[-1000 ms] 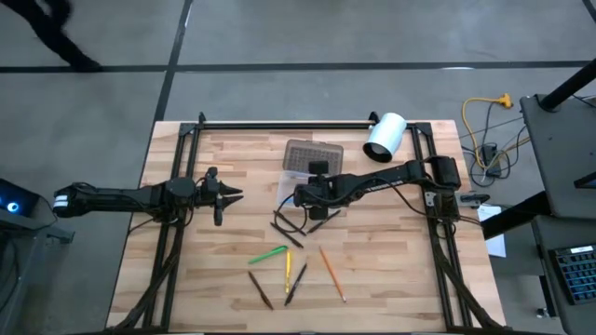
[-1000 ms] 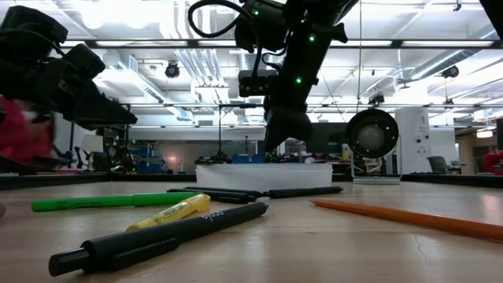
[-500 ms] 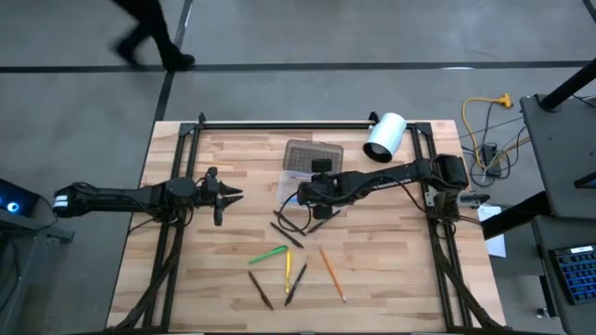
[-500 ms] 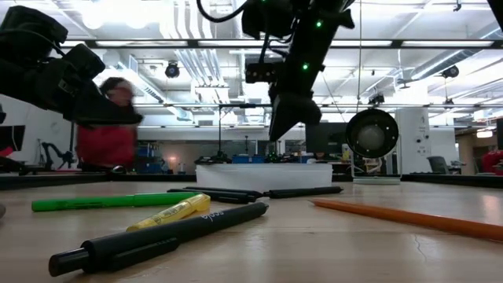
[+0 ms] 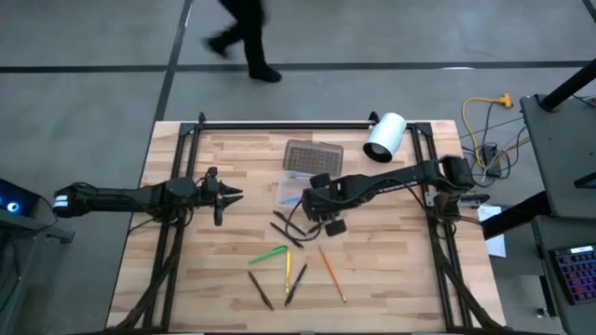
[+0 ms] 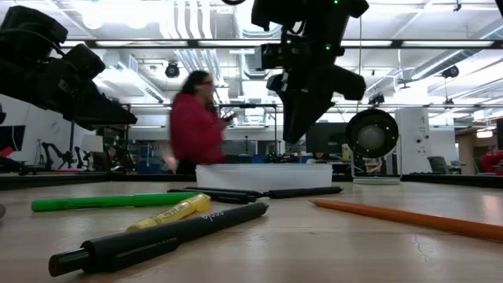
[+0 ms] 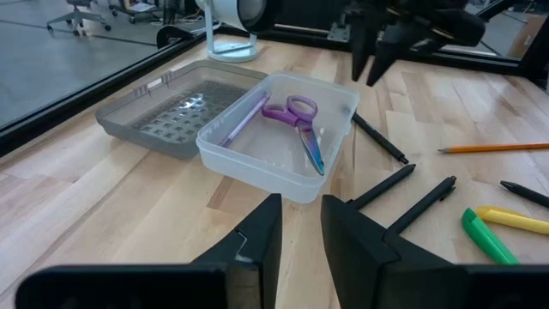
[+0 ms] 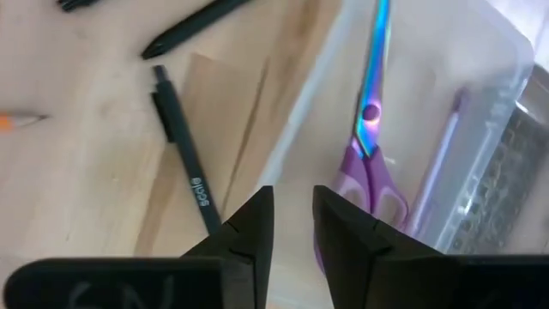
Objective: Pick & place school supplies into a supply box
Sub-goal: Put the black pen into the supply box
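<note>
Lying open near the far middle of the table [image 5: 186, 279], the supply box [image 7: 257, 163] had its clear tray just beside its grey lid [image 7: 163, 120], which lay flat on the side toward the table's back rail. Inside the tray the purple-handled scissors [image 7: 302, 129] lay along the tray's long axis, handles toward one short end and blades toward the other, and a thin pale purple pen [image 7: 244, 120] lay nearly parallel beside them.

The right gripper [image 5: 323, 212] hung in the air just off the tray's near edge, above bare wood, its fingers a narrow gap apart and holding nothing. From its wrist camera a black pen [image 8: 184, 176] lay on the wood outside the tray wall.

The left gripper [image 5: 235, 194] waited well apart to the left of the box, fingers a small gap apart and empty, pointing toward the box.

The remaining supplies lay scattered on the near half: two black pens [image 5: 287, 232] side by side just below the right gripper, a green marker [image 5: 269, 253] slanting up to the right, a yellow highlighter [image 5: 288, 270] running near to far, an orange pencil [image 5: 331, 273] angled down to the right, and two dark pens [image 5: 262, 290] slanting apart near the front edge.

A white cylinder [image 5: 384, 137] lay at the far right corner. A person in red [image 6: 195, 130] stood in the room beyond.
</note>
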You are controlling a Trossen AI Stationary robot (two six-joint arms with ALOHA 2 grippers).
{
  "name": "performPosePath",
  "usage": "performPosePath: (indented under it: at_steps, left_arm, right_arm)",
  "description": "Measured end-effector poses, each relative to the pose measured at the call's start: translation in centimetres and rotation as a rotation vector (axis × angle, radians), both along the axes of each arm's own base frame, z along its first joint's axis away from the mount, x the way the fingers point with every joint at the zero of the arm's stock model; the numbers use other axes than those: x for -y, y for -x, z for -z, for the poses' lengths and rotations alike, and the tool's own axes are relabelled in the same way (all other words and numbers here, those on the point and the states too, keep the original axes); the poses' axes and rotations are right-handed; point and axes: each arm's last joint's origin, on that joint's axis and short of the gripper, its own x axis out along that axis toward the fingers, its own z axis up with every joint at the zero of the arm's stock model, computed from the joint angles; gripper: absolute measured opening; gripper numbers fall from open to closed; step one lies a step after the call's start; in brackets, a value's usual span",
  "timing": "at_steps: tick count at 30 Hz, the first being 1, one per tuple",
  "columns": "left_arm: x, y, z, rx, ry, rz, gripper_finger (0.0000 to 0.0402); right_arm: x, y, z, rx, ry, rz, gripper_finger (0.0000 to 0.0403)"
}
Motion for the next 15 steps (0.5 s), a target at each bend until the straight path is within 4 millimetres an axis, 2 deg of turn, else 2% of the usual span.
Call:
performPosePath:
  at_steps: [8, 15]
  left_arm:
    - [0.0, 0.0, 0.0, 0.000, 0.000, 0.000, 0.0069]
    - [0.0, 0.0, 0.0, -0.001, 0.000, 0.000, 0.0069]
  right_arm:
    - [-1.3, 0.5, 0.7, -0.034, 0.014, -0.104, 0.0071]
    - [-1.7, 0.9, 1.4, -0.069, -0.118, -0.198, 0.0070]
